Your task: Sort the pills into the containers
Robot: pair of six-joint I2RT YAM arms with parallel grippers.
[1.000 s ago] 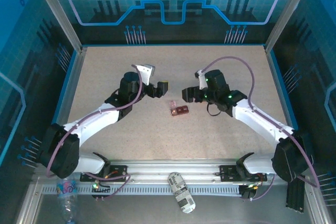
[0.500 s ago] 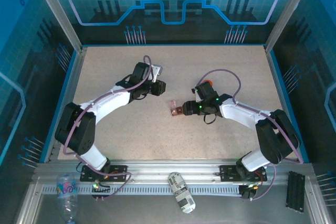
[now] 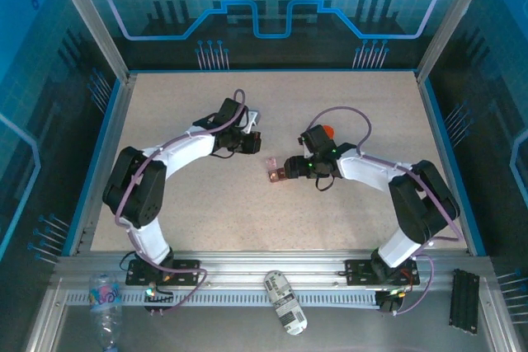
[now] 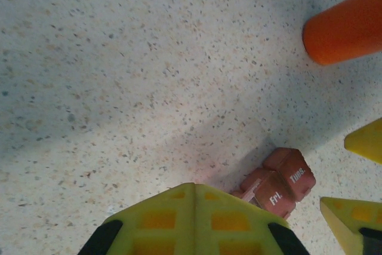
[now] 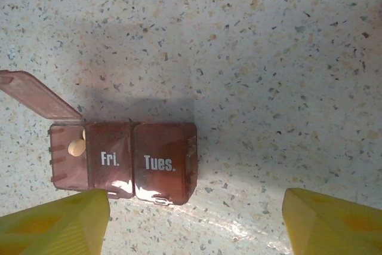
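The red-brown pill box (image 5: 119,165) sits near the middle of the desk (image 3: 198,204). One lid is open, and a pale pill (image 5: 76,146) lies in that well. The right jaws stand wide just beside the box, holding nothing. The left jaws are pressed together nearby. An orange bottle (image 3: 328,131) is beyond the right arm, toward the far edge.
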